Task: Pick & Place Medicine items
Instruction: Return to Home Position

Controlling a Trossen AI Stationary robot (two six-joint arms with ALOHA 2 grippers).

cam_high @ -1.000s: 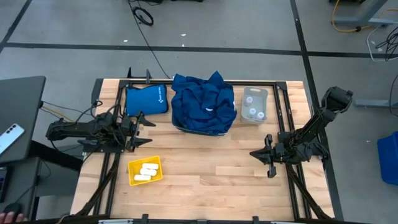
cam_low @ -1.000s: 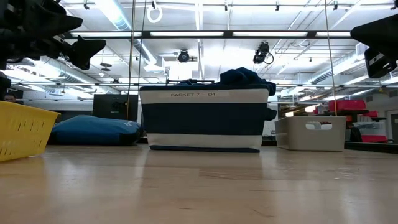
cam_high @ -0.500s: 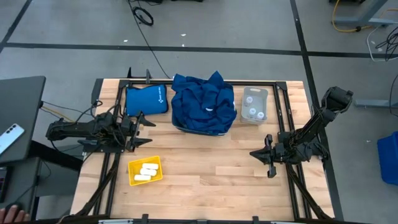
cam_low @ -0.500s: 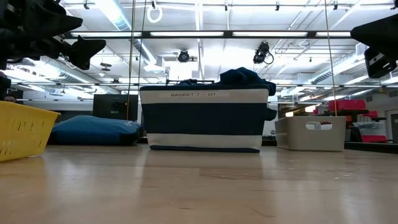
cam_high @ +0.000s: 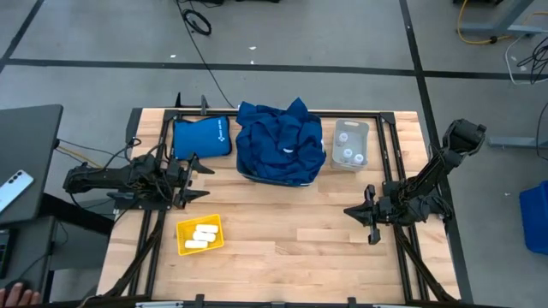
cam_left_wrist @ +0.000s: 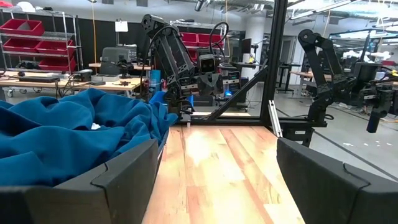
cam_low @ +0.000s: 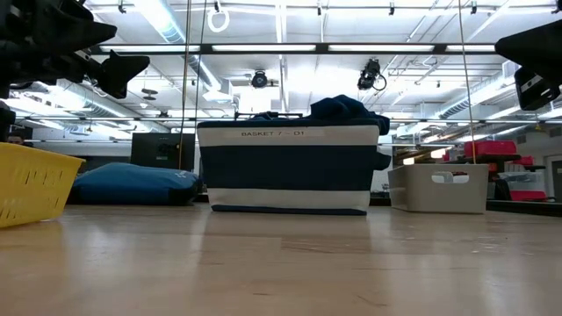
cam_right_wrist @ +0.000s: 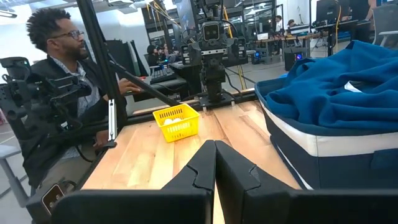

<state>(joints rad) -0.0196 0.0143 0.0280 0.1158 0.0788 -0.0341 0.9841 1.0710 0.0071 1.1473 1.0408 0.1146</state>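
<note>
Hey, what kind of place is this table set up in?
Most likely a robotics lab or workshop: more robot arms stand beyond the wooden table, red storage bins fill shelving, and a person is beside the rig, all under an open industrial ceiling.

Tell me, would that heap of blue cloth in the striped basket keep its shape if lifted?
Probably not: the blue cloth lies in soft folds and bulges over the rim of the basket, so it would likely droop. Its thin creases suggest little weight for its bulk. Pinching one fold might drag the heaped rest along.
</note>
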